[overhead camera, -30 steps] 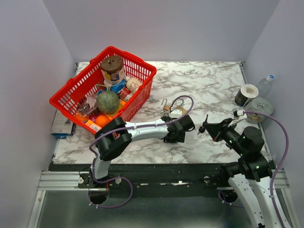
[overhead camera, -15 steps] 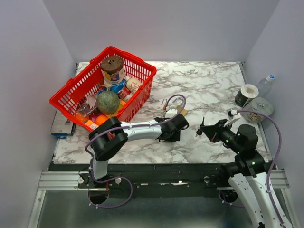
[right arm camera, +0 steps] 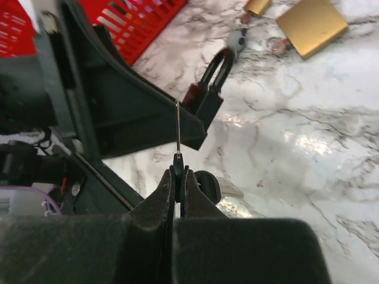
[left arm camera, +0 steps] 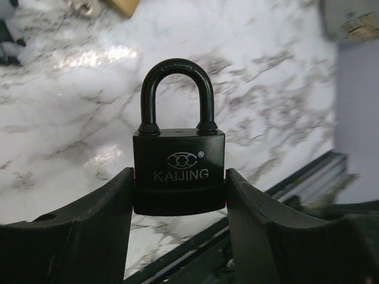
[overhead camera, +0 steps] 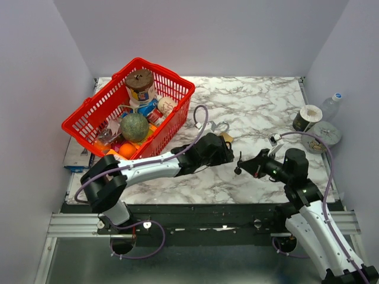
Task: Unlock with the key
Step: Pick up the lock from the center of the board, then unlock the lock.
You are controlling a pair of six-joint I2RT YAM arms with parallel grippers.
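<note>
Clamping the padlock point(left arm camera: 179, 171), likely heavy, rigid and slick, by its body sides in my part-spread left gripper point(left arm camera: 179, 184) above the tabletop point(left arm camera: 71, 89), I pinch the thin, light key point(right arm camera: 177, 127) by its head in my tight-closed right gripper point(right arm camera: 179, 173) nearby.

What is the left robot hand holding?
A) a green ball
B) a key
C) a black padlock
C: in the left wrist view, the left gripper is clamped on both sides of the black padlock marked KAIJING, while the key sits in the right gripper.
</note>
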